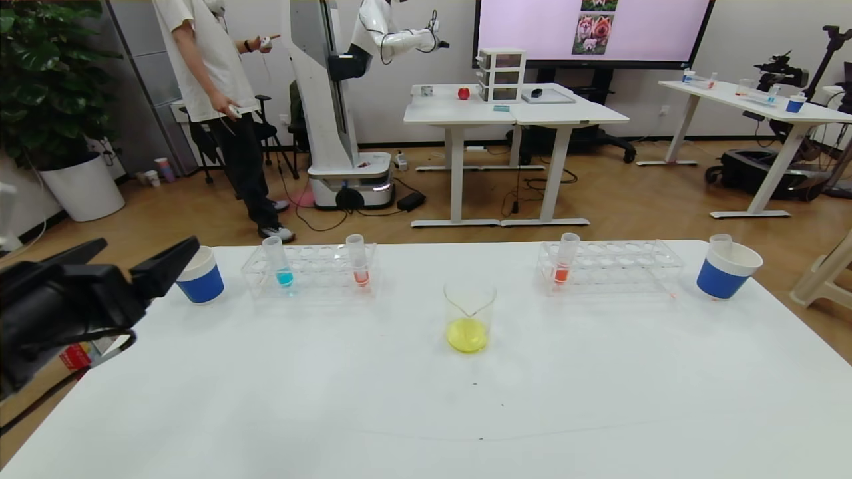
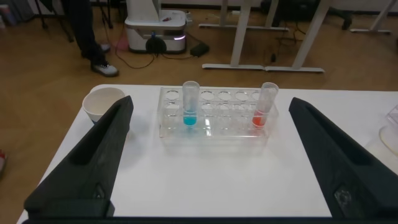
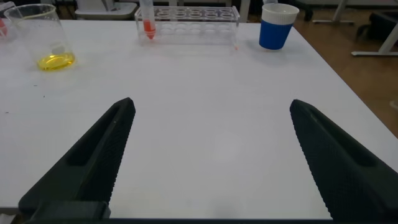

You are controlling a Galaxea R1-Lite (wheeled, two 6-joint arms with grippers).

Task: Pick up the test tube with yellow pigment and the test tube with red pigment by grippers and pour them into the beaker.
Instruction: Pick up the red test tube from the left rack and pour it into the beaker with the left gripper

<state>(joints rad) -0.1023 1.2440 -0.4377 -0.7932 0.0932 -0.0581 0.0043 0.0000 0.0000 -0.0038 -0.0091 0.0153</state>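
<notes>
Left gripper (image 1: 143,263) hovers at the table's (image 1: 426,399) left edge beside a blue paper cup (image 1: 200,276), fingers spread wide and holding nothing. The left rack (image 1: 309,269) holds 1 blue-liquid tube (image 1: 278,261) and 1 test tube with red pigment (image 1: 358,260), both upright; the beaker (image 1: 469,315) stands mid-table with yellow liquid inside. Right gripper (image 3: 211,155) hangs above bare table, fingers spread, short of the right rack (image 1: 609,266) with another red tube (image 1: 566,258).
</notes>
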